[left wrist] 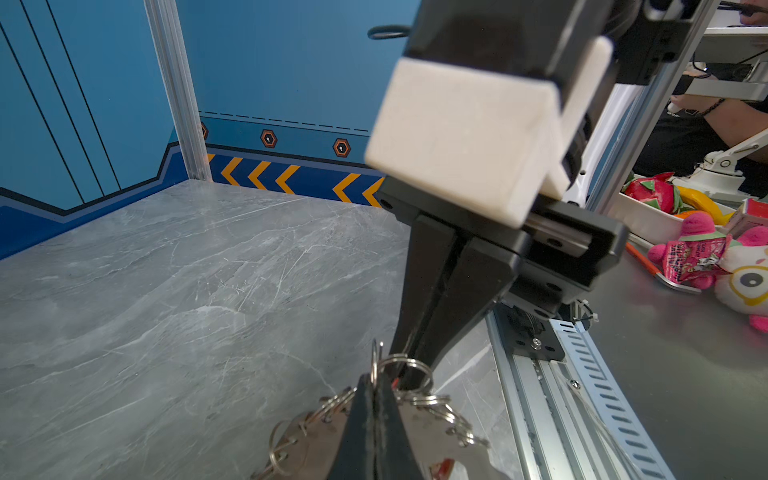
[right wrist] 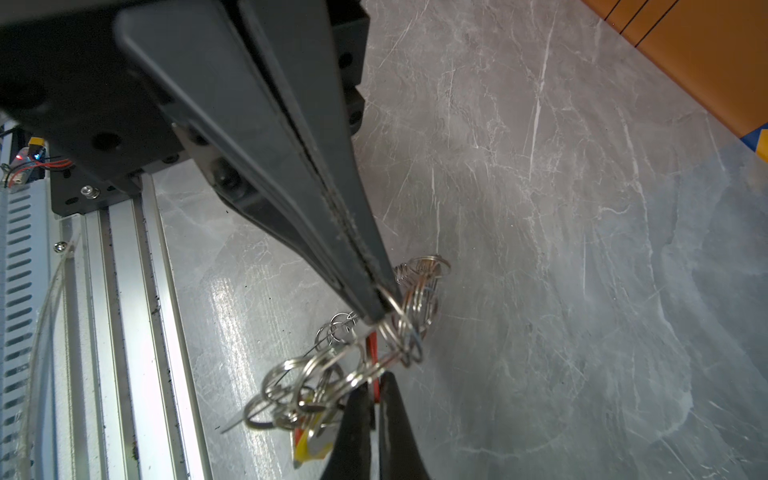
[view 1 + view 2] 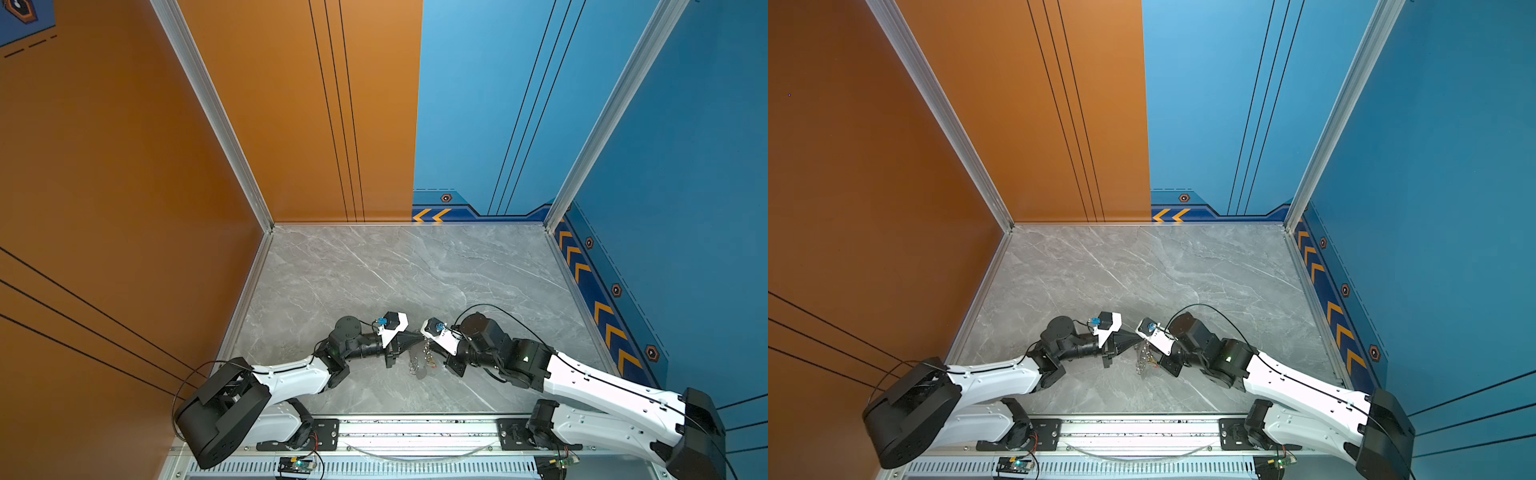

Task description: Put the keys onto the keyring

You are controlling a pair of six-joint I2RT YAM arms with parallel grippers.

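Observation:
My two grippers meet over the near middle of the grey table in both top views. The left gripper (image 3: 417, 333) (image 3: 1139, 338) (image 1: 376, 379) is shut on a silver keyring (image 1: 376, 355) (image 2: 394, 306) that stands up between its tips. From it hangs a tangle of silver rings (image 2: 320, 374) (image 3: 419, 362) (image 3: 1144, 363). The keys hang in this bunch: a yellow-headed one (image 2: 309, 446) at its lower end and a red one (image 2: 372, 349). The right gripper (image 3: 429, 348) (image 2: 374, 384) is shut on the red key, just beside the left fingertips (image 2: 376, 299).
A flat silvery plate (image 1: 309, 432) with rings along its edge hangs by the left jaws. An aluminium rail (image 3: 415, 428) runs along the table's near edge. Orange and blue walls close in the other three sides. Plush toys (image 1: 706, 249) lie outside the cell.

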